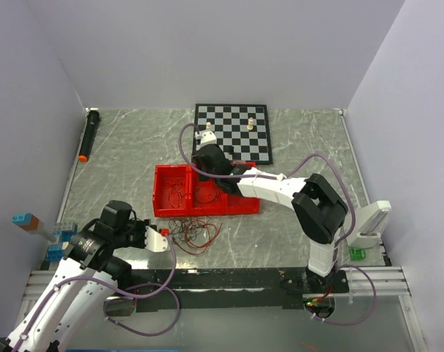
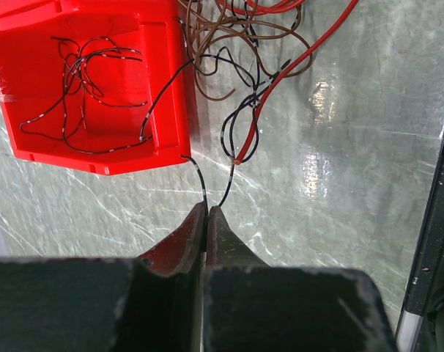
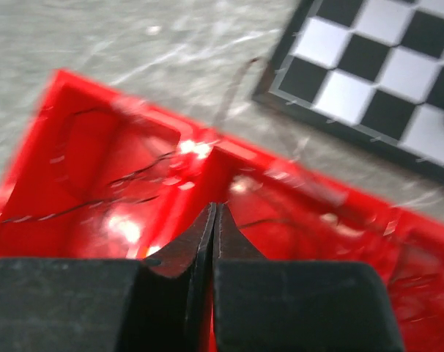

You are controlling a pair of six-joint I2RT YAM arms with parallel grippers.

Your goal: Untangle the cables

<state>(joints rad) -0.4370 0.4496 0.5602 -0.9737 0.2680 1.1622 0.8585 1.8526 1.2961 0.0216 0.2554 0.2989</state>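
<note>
The cables (image 1: 195, 233) are a loose tangle of thin red and brown-black wires on the table just in front of the red bin (image 1: 244, 204). My left gripper (image 1: 163, 240) sits at the tangle's left edge. In the left wrist view it (image 2: 207, 210) is shut on a thin black wire (image 2: 201, 183) that runs over the bin's (image 2: 31, 88) wall, with more black wire lying inside. Red and brown loops (image 2: 237, 29) lie beyond. My right gripper (image 1: 207, 176) hovers over the bin; in its own view it (image 3: 215, 209) is shut and empty above the bin's divider (image 3: 200, 183).
A chessboard (image 1: 233, 143) with a few pieces lies behind the bin. A black marker (image 1: 89, 134) lies at the far left wall. Toy blocks (image 1: 42, 231) stand at the left edge. A white object (image 1: 370, 224) and a small green thing (image 1: 357, 254) sit at the right.
</note>
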